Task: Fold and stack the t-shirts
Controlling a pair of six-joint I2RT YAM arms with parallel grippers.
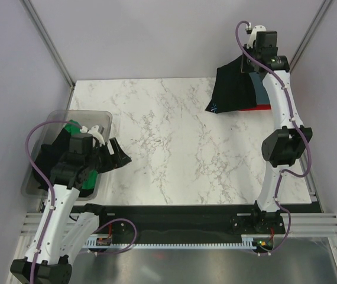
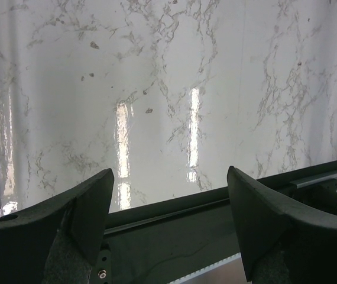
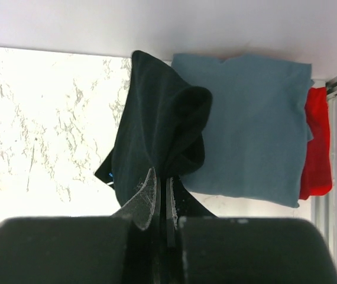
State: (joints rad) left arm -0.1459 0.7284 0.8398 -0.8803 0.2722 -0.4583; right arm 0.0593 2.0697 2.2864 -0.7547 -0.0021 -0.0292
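At the far right corner of the table, my right gripper point(image 1: 246, 63) point(image 3: 161, 178) is shut on a bunched edge of a black t-shirt point(image 1: 229, 90) point(image 3: 154, 118). That shirt hangs from it, partly draped over a folded slate grey-blue t-shirt point(image 1: 258, 89) point(image 3: 245, 124). Under the grey-blue one lies a red t-shirt point(image 1: 255, 109) point(image 3: 317, 142). A small blue mark shows at the black shirt's lower left corner. My left gripper point(image 1: 114, 154) point(image 2: 169, 183) stands open and empty just right of the bin, over bare marble. A green t-shirt point(image 1: 70, 126) and another black t-shirt point(image 1: 51, 155) lie in the bin.
A clear plastic bin point(image 1: 95, 113) stands at the table's left edge, under my left arm. A black rail point(image 2: 174, 228) runs along the near edge of the marble table point(image 1: 168, 142). Walls and a metal frame post point(image 1: 47, 38) close in the back and sides.
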